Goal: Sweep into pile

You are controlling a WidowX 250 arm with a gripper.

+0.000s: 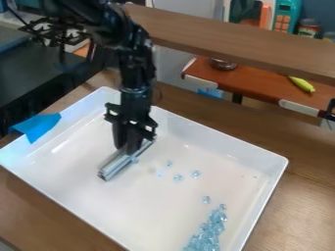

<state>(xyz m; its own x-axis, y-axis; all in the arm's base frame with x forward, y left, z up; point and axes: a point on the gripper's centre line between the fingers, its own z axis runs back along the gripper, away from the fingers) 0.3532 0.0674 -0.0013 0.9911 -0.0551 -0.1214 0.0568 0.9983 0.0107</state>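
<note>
The wooden surface (304,196) carries a white, walled tray (144,211), within which the whole task is laid out. My claw (132,148) hangs over the upper-left part of the tray floor, its fingers pinching a grey, ridged bar (116,163). The bar's long axis runs from upper right to lower left in the camera view, so that one long side faces lower right. On that side, well apart from my claw, lies the pale-blue pile (208,233), close to the view's bottom edge. Between bar and pile are scattered loose pieces (196,174), with another small piece (134,160) at or just beside the bar. The coming sweep, as I judge it, calls for travel toward lower right, broadside on; too steep a tilt of the bar could let pieces slip beneath it.
</note>
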